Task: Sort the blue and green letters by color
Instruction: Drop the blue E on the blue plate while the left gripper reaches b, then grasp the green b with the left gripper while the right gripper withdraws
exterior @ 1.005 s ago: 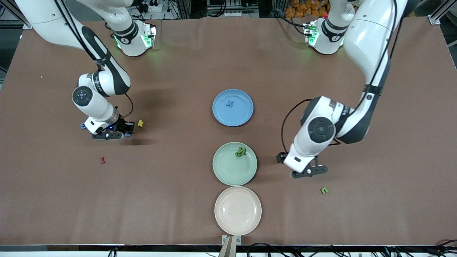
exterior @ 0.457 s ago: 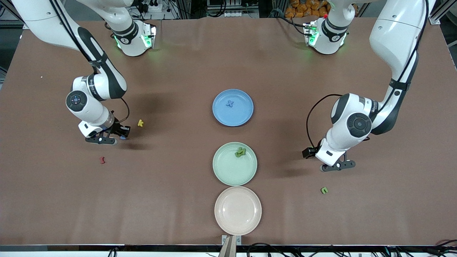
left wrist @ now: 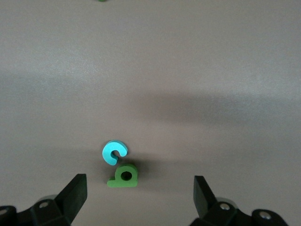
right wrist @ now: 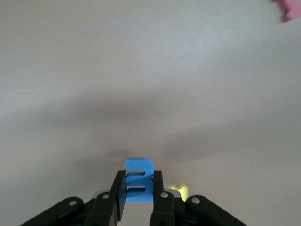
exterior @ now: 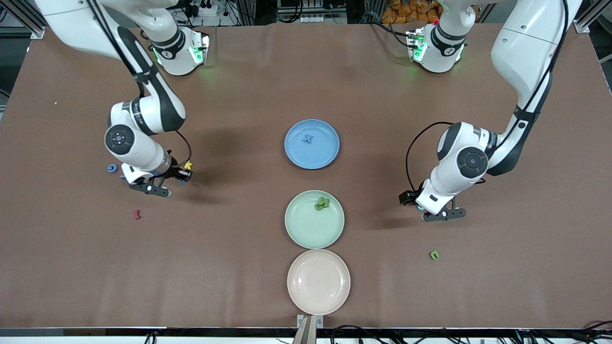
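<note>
Gripping a blue letter (right wrist: 138, 185) between clenched jaws, the right gripper (exterior: 168, 180) hangs just above the table (exterior: 239, 95) toward the right arm's end, beside a yellow letter (exterior: 188, 165); the right wrist view shows the blue piece pinched upright between the fingers (right wrist: 118, 195) with the yellow one just past them. Another small blue letter (exterior: 112, 167), ring-like, lies on the cloth close to that arm's wrist, and a dark red letter (exterior: 137, 214) lies nearer the front camera than the gripper. The left gripper (exterior: 442, 215) hovers with its jaws spread wide and empty toward the left arm's end of the table; its wrist view shows a pale blue c (left wrist: 114, 152) and a green letter (left wrist: 124, 176) lying on the cloth, almost touching, between the fingertips (left wrist: 75, 190). A further green letter (exterior: 434, 254) lies nearer the front camera than that gripper. In the middle, three plates stand in a row: the blue plate (exterior: 299, 157) farthest, holding a blue x (exterior: 307, 139); the green plate (exterior: 301, 231) next, holding green letters (exterior: 322, 203) near its rim; the cream plate (exterior: 318, 306) nearest. Lettering on the forearms is too small to read.
</note>
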Motion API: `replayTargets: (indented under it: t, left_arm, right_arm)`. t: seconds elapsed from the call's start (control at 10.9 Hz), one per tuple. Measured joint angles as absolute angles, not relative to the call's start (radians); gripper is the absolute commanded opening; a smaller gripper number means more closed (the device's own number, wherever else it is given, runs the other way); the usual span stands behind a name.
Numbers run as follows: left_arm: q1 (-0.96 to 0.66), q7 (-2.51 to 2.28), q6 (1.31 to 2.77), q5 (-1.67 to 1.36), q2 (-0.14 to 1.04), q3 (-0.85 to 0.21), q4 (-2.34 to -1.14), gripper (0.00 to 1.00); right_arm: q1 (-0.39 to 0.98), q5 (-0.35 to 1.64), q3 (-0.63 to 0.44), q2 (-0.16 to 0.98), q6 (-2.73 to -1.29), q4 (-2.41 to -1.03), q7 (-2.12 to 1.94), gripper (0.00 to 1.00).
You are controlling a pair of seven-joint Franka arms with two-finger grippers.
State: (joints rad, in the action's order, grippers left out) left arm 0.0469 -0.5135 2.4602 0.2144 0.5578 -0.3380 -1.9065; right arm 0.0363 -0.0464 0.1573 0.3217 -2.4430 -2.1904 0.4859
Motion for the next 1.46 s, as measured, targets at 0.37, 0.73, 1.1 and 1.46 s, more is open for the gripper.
replayTargets:
  t: [0.37, 0.73, 1.1, 1.46]
  left_arm:
    - [0.049, -0.514, 2.471, 0.214, 0.562, -0.337, -1.922, 0.91]
    - [0.055, -0.514, 2.532, 0.214, 0.565, -0.333, -1.981, 0.85]
    - [0.060, -0.514, 2.540, 0.214, 0.565, -0.332, -1.999, 0.85]
    - [0.064, -0.514, 2.541, 0.214, 0.565, -0.332, -1.999, 0.84]
  right_arm:
    - [0.265, 0.068, 0.163, 0.266, -2.370, -2.152, 0.820, 0.17]
    - [0.472, 0.074, 0.164, 0.266, -2.369, -2.137, 1.096, 0.17]
    - [0.638, 0.075, 0.163, 0.316, -2.366, -2.046, 1.370, 0.17]
    - [0.761, 0.055, 0.162, 0.455, -2.366, -1.911, 1.567, 0.29]
